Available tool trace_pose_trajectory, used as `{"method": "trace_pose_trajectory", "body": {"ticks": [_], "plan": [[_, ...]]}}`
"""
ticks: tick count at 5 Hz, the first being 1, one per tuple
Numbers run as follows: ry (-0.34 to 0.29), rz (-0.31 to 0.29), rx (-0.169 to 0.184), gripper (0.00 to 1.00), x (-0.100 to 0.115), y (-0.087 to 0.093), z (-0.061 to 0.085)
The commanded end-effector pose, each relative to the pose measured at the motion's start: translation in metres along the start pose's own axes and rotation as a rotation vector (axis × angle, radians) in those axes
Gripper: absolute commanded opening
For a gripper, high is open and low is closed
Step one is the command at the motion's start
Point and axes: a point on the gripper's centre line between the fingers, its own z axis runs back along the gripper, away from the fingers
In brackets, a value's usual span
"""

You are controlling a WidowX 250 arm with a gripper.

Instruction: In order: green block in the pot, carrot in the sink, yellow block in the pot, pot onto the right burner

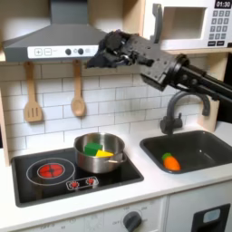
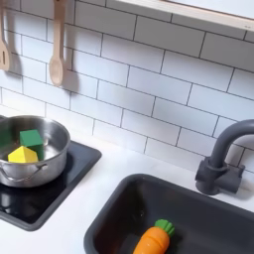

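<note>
Silver pot (image 1: 98, 154) on the cooktop (image 1: 36, 186), directly below the gripper (image 1: 107, 53), holds green block (image 2: 31, 138) and yellow block (image 2: 22, 155). Carrot (image 1: 170, 162) lies in the sink (image 1: 213, 143), below-right of gripper. Gripper hangs high near the hood (image 1: 54, 36); can't tell if its jaws are apart.

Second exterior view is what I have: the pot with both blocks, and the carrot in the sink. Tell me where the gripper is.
Observer: In the first exterior view the gripper hangs high above the pot, level with the range hood. I cannot tell if it is open.
Operator: Report the burners.
Observer: One red ring lies bare at the first exterior view's left. The pot sits on the other half of the cooktop.
Operator: Check above the sink.
Observer: The arm stretches across above the faucet.
</note>
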Motion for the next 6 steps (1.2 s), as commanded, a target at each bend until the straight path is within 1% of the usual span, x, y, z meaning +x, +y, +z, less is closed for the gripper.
{"method": "trace_pose_trajectory", "body": {"ticks": [1,2,3,4,6], "plan": [[0.194,0.035,0.088,0.0,-0.039,0.026,0.007],[0.248,0.016,0.119,0.0,-0.055,0.033,0.004],[0.315,0.014,0.145,0.0,-0.074,0.041,0.003],[0.383,0.001,0.166,0.0,-0.098,0.049,0.0],[0.506,-0.002,0.224,0.0,-0.137,0.071,-0.006]]}}
